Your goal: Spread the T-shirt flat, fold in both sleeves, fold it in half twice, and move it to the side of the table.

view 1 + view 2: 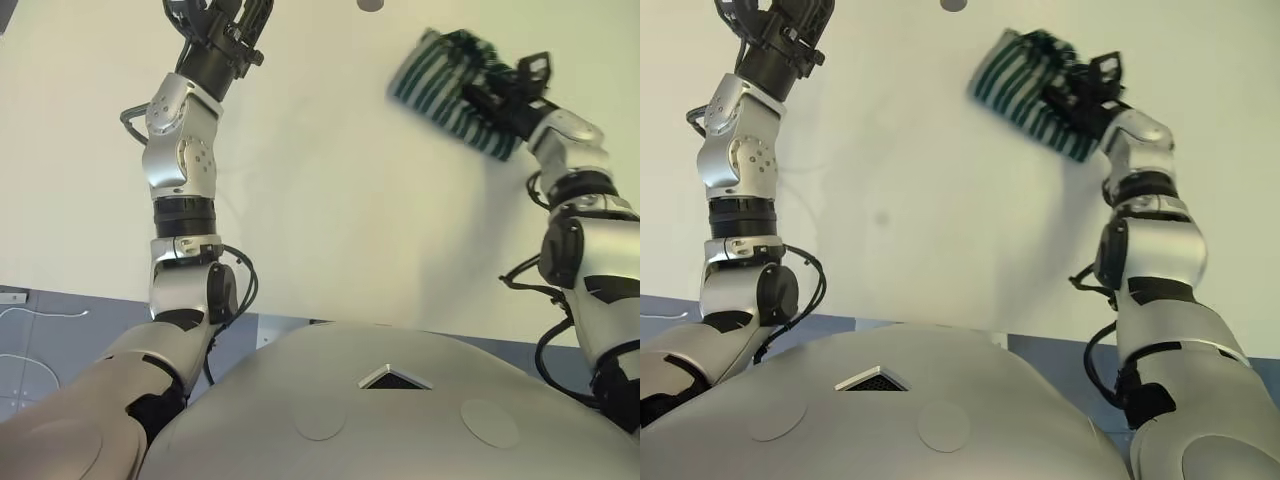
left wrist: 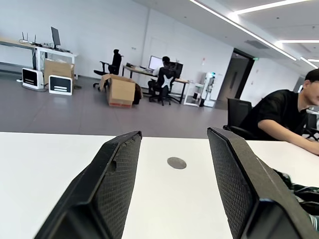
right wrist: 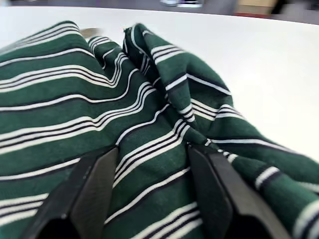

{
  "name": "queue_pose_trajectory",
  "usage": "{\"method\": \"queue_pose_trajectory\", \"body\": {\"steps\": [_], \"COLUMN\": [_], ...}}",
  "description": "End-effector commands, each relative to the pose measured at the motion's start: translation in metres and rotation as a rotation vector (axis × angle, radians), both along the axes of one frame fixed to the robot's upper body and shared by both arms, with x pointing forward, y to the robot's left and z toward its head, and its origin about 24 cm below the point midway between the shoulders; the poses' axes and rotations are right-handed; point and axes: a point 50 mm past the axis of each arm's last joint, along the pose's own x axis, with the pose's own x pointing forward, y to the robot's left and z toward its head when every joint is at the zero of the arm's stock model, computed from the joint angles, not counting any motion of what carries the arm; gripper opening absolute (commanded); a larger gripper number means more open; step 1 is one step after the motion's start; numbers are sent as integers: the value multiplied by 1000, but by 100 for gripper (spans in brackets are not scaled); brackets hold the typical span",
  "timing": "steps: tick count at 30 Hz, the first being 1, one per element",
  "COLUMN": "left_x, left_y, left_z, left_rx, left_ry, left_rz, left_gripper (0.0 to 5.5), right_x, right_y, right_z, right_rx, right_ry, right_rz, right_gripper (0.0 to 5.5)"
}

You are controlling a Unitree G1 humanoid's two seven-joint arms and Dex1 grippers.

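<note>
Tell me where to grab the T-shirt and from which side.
Take the T-shirt at its far right edge, where folded layers bunch thick, coming from the robot's side with the right gripper, which is moving it across the table. It lies right of centre on the table, likely awkward for the left gripper.

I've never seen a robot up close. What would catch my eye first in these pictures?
The green-and-white striped T-shirt, a folded bundle right of centre on the white table, with the right pincer down on it. Then the left pincer, open and empty, at the table's far left.
</note>
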Motion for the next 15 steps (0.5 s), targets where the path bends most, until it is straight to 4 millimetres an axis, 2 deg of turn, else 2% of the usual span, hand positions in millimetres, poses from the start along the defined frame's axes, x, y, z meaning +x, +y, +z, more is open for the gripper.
{"method": "queue_pose_trajectory", "body": {"steps": [1,3,5,7,10,11,13,15], "left_x": [-16,-17,-16,-13,-7,-5,-2,1], "left_y": [-6,-12,-14,-11,-4,-2,2,2], "left_z": [-8,-9,-6,-1,0,0,-7,-16], "left_rx": [55,92,107,105,118,134,249,373], "left_ry": [39,38,29,15,14,18,20,14], "left_rz": [0,-17,-21,0,62,86,144,169], "left_gripper": [244,244,244,244,244,244,244,244], "right_x": [-107,-84,-51,-25,-2,1,6,6], "right_y": [-74,-72,-61,-44,-9,4,35,50], "right_z": [-56,-37,-11,18,48,51,43,34], "right_rx": [2,-3,-20,-120,-211,-221,-227,-215], "right_ry": [195,22,-160,-326,-522,-554,-552,-527], "right_rz": [-639,-696,-645,-541,-349,-286,-164,-133], "right_gripper": [254,254,254,254,254,254,254,254]}}
